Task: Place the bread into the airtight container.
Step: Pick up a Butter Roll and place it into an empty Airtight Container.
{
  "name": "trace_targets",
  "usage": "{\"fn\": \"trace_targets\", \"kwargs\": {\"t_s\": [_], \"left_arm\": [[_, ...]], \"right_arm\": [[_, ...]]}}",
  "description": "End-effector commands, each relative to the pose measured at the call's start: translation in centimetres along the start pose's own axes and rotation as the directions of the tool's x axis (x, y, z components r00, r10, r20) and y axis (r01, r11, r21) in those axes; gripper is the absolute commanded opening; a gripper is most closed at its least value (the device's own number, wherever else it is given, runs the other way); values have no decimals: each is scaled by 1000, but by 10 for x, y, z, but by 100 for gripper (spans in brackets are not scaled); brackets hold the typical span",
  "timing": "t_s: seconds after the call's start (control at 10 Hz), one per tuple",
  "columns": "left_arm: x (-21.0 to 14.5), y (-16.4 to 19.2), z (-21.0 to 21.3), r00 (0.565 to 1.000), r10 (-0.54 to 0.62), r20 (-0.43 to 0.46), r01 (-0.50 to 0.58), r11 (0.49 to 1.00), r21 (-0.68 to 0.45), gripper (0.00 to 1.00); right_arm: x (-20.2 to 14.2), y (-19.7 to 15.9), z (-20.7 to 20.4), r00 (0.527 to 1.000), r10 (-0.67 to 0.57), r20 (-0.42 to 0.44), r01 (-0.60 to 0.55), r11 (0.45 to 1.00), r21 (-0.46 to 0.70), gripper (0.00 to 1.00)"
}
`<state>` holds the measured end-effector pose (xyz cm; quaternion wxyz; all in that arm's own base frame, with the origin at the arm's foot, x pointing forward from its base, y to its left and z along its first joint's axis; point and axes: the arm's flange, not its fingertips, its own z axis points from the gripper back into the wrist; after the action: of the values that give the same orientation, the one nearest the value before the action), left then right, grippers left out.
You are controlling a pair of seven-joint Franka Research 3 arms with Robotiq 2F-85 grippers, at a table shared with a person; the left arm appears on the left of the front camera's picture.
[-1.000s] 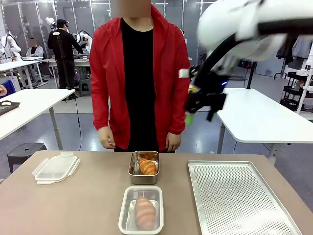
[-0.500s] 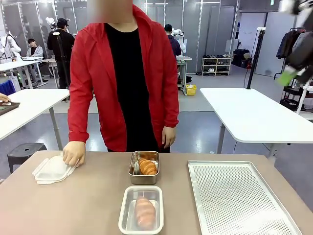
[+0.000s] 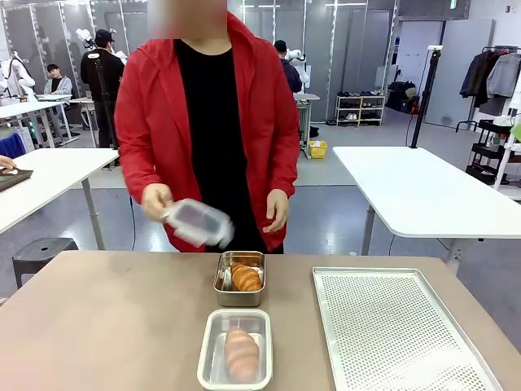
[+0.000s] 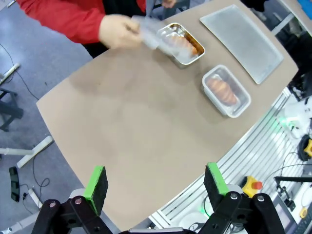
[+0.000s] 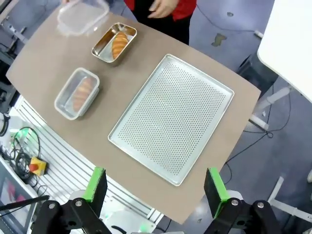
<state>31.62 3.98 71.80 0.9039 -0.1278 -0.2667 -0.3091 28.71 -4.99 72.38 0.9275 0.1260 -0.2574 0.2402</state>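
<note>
The bread (image 3: 242, 353) lies in the clear container (image 3: 234, 349) near the front edge of the bench (image 3: 114, 326), just in front of a metal tin (image 3: 239, 278) holding another loaf, with a perforated tray (image 3: 399, 330) off to the right. Across the bench a person holds the clear lid (image 3: 198, 222) in one hand (image 3: 155, 200) above the bench, the other hand (image 3: 277, 210) hanging free. Both arms hang high over the bench, the left tool (image 4: 155, 183) and the right tool (image 5: 154, 187) each spread wide and gripping nothing.
</note>
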Motion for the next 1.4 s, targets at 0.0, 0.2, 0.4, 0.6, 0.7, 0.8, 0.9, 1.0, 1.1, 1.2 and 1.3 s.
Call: {"fn": "trace_targets", "kwargs": {"t_s": [0.0, 0.2, 0.4, 0.6, 0.7, 0.8, 0.9, 1.0, 1.1, 1.2, 1.3], "left_arm": [[0, 0, 0, 1000, -6, 0, 6, 1000, -3, 100], [0, 0, 0, 1000, -6, 0, 6, 1000, -3, 100], [0, 0, 0, 1000, -6, 0, 6, 1000, -3, 100], [0, 0, 0, 1000, -6, 0, 6, 1000, -3, 100], [0, 0, 0, 1000, -6, 0, 6, 1000, -3, 100], [0, 0, 0, 1000, -6, 0, 6, 1000, -3, 100], [0, 0, 0, 1000, -6, 0, 6, 1000, -3, 100], [0, 0, 0, 1000, -6, 0, 6, 1000, -3, 100], [0, 0, 0, 1000, -6, 0, 6, 1000, -3, 100], [0, 0, 0, 1000, -6, 0, 6, 1000, -3, 100], [0, 0, 0, 1000, -6, 0, 6, 1000, -3, 100]], "right_arm": [[10, 5, 4, 1000, -10, -19, 10, 1000, -1, 100], [10, 5, 4, 1000, -10, -19, 10, 1000, -1, 100], [10, 5, 4, 1000, -10, -19, 10, 1000, -1, 100], [10, 5, 4, 1000, -10, -19, 10, 1000, -1, 100], [10, 5, 4, 1000, -10, -19, 10, 1000, -1, 100], [10, 5, 4, 1000, -10, -19, 10, 1000, -1, 100], [10, 5, 4, 1000, -10, -19, 10, 1000, -1, 100], [10, 5, 4, 1000, -10, -19, 10, 1000, -1, 100], [10, 5, 4, 1000, -10, -19, 10, 1000, -1, 100], [10, 5, 4, 1000, -10, -19, 10, 1000, -1, 100], [10, 5, 4, 1000, -10, -19, 10, 1000, -1, 100]]}}
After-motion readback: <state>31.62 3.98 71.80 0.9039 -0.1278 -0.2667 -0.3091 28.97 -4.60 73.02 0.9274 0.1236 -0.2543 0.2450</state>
